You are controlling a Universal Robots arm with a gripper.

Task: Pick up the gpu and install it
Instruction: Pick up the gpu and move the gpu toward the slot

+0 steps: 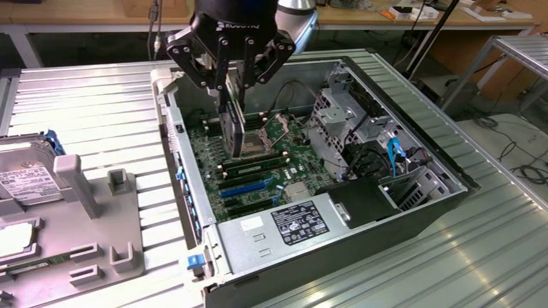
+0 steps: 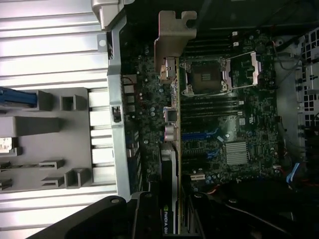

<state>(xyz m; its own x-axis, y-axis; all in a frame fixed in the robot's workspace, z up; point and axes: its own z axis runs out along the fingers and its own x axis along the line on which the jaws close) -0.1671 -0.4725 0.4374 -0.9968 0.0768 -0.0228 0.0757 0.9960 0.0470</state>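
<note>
The black claw [image 1: 231,82], starting to open, holds the thin, silver-bracketed gpu [image 1: 233,128] edge-on above the green motherboard [image 1: 289,138].

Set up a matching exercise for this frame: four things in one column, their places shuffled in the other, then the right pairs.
Things:
1. gpu
2. hard drive
3. power supply
4. blue cable

Places:
A. on the grey holder outside the case
B. in the gripper, above the motherboard
C. inside the case, beside the drive cage
D. at the case's near end, label up

Pairs: 1-B, 2-A, 3-D, 4-C
</note>
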